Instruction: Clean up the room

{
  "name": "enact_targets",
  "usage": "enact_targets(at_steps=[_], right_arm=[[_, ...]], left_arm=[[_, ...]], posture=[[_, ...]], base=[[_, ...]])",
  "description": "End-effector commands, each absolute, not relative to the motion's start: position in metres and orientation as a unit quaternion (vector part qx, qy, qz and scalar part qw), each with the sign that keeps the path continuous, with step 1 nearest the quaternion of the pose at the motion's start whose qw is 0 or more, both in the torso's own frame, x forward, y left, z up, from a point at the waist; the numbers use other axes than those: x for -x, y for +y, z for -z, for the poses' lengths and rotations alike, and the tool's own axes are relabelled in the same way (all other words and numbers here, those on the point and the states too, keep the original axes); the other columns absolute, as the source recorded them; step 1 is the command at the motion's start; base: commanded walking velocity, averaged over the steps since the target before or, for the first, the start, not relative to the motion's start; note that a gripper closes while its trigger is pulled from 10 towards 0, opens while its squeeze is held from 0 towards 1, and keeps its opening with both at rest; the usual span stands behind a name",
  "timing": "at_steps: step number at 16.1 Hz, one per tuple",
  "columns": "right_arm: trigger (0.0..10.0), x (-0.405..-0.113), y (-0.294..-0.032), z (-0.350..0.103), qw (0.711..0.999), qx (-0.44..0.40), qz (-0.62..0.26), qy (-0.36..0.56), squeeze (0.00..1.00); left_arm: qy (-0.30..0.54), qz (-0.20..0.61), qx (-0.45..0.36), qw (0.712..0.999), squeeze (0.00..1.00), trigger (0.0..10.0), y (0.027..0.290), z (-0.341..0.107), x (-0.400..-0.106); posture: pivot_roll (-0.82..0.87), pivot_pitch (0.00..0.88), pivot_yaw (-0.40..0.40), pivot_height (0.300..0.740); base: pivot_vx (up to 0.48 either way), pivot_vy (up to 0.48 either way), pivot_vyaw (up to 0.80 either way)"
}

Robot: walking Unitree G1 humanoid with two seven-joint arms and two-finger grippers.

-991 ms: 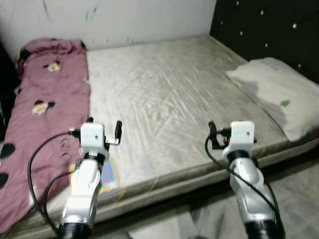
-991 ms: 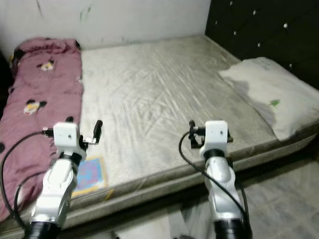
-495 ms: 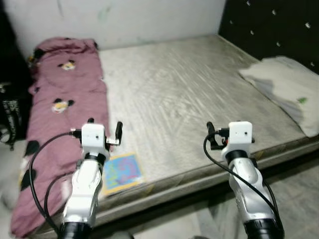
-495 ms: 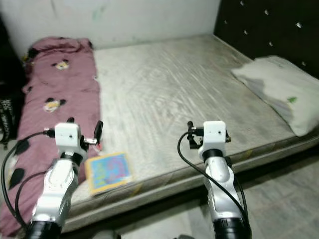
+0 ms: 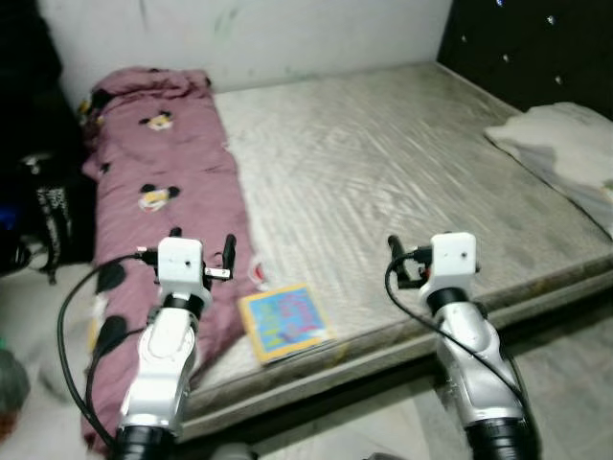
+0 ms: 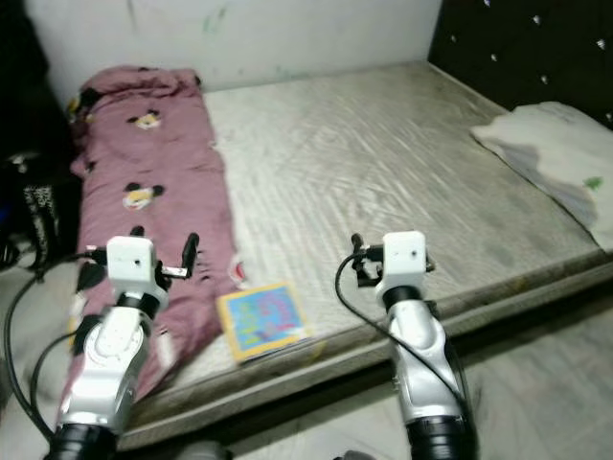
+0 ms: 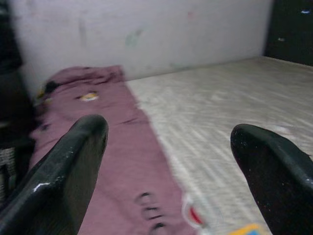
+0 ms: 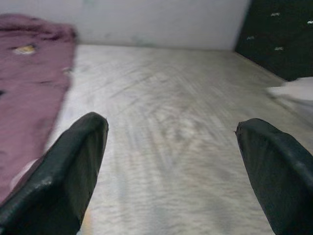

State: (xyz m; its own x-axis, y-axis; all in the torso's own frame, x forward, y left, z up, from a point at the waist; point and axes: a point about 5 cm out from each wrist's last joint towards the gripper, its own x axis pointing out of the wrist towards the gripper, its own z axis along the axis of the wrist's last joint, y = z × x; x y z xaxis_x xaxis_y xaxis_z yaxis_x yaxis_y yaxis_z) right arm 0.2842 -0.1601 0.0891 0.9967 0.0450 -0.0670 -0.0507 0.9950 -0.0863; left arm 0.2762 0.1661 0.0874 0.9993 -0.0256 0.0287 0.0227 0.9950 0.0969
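A maroon blanket with cartoon mouse prints lies along the left side of a bare grey mattress. A colourful book lies flat near the mattress's front edge, beside the blanket. A white pillow rests at the right, by the headboard. My left gripper is raised over the blanket's near end, open and holding nothing. My right gripper hovers over the mattress's front edge, right of the book, also open and holding nothing.
A black bag stands on the floor left of the bed. A dark studded headboard rises at the right and a pale wall runs behind the bed. Grey floor lies before the bed's front edge.
The whole view has swung left, so the camera has moved: the black bag comes into sight and the pillow slides to the right edge. Both arms keep their pose.
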Motion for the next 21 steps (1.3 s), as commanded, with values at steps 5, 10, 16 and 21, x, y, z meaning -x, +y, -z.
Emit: enact_targets(at_steps=[5, 10, 16, 21], right_arm=[[10.0, -0.2891, -0.1524, -0.0962, 0.998, 0.046, -0.042, 0.017, 0.0], [10.0, -0.2904, -0.1515, -0.0972, 0.998, 0.053, -0.043, 0.015, 0.0], [10.0, -0.2912, -0.1523, -0.0966, 0.998, 0.054, -0.037, 0.019, 0.0], [10.0, -0.2913, -0.1533, -0.0957, 0.998, 0.05, -0.033, 0.022, 0.0]], left_arm=[[-0.02, 0.016, -0.062, 0.998, 0.0, 10.0, 0.1673, -0.0896, -0.2784], [-0.026, 0.014, -0.066, 0.997, 0.0, 10.0, 0.1677, -0.0917, -0.279], [-0.023, 0.019, -0.065, 0.997, 0.0, 10.0, 0.1665, -0.092, -0.2803], [-0.019, 0.021, -0.064, 0.998, 0.0, 10.0, 0.1666, -0.0909, -0.2803]], posture=[[0.06, 0.0, 0.004, 0.74], [0.06, 0.0, 0.001, 0.74], [0.06, 0.0, 0.003, 0.74], [0.06, 0.0, 0.004, 0.74]], base=[[0.0, 0.096, 0.0], [0.0, 0.0, 0.54], [0.0, 0.0, 0.36], [0.0, 0.0, 0.0]])
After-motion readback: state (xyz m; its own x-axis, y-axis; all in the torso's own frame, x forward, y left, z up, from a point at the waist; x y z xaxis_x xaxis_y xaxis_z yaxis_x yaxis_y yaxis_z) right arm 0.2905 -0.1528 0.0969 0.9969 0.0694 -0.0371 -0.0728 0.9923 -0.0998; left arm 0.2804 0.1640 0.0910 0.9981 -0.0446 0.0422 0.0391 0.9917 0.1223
